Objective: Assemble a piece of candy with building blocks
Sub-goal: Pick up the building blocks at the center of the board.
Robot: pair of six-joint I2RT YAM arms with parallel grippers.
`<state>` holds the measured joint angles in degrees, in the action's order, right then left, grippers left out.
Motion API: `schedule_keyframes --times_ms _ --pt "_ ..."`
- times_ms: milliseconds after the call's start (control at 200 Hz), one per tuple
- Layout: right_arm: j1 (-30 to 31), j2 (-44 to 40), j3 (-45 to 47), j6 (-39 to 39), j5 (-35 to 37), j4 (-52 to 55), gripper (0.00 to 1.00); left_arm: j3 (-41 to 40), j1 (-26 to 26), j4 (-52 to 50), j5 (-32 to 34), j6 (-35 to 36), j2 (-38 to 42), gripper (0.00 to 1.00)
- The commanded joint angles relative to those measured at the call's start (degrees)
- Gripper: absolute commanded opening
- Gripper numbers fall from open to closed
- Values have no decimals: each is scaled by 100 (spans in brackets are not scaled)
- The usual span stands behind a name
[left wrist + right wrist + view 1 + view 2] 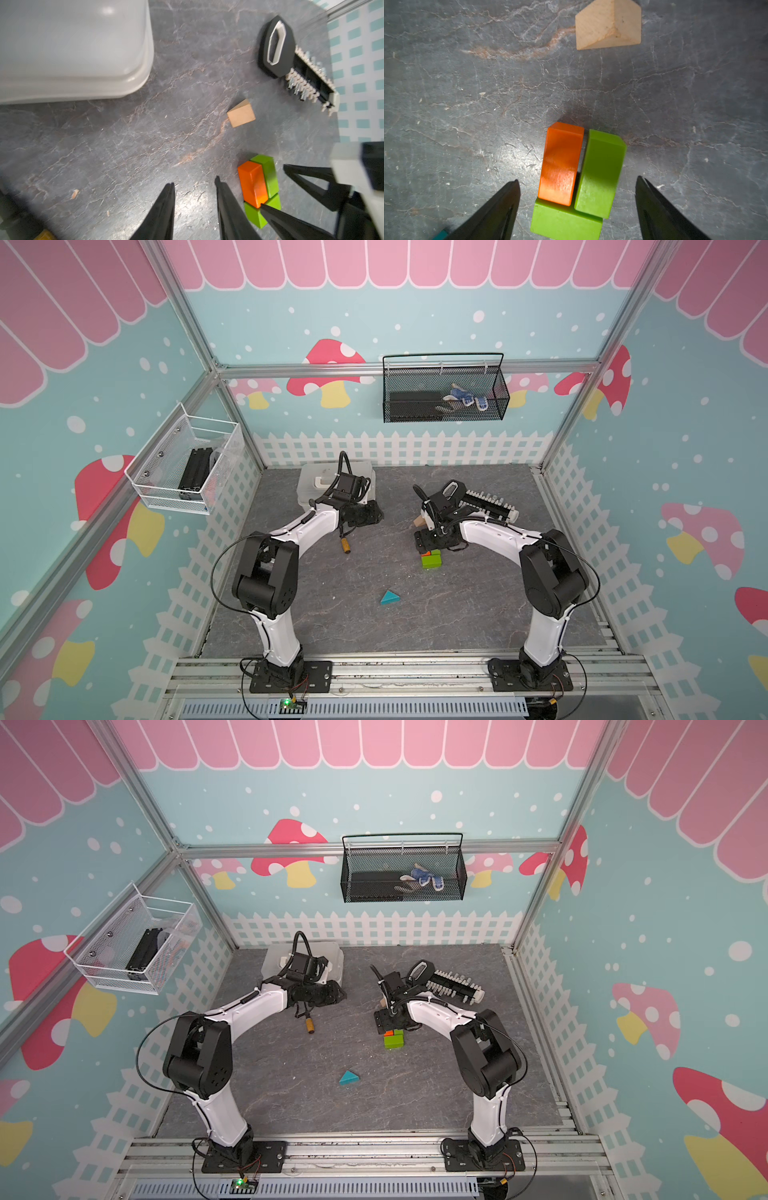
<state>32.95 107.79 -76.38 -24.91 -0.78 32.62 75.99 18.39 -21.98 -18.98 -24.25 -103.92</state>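
Grey marbled tabletop (pixel 332 626) covers the floor of the pen. Right of centre, the orange cuboid (pixel 560 164) lies alongside one lime-green cuboid (pixel 600 172), with the second lime-green cuboid (pixel 564 222) across their ends. The right gripper (pixel 577 178) hovers over this cluster, jaws spread wide to either side and holding nothing. The tan prism (pixel 608 25) sits just beyond it, apart. The teal prism (pixel 390 597) lies nearer, well apart. To the left, the left gripper (pixel 194 180) has its jaws parted over bare table.

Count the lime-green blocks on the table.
2. One green cuboid lies alongside the orange cuboid; the other green cuboid lies crosswise at their ends, inside the open right tool.
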Motion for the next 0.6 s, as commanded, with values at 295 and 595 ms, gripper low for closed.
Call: schedule_keyframes --times_ms 295,595 --pt "44 462 -242 -315 256 80 80 -110 -20 398 -183 -185 249 37" --pt "101 435 -206 -557 411 110 63 -158 -18 395 -184 -169 257 38"
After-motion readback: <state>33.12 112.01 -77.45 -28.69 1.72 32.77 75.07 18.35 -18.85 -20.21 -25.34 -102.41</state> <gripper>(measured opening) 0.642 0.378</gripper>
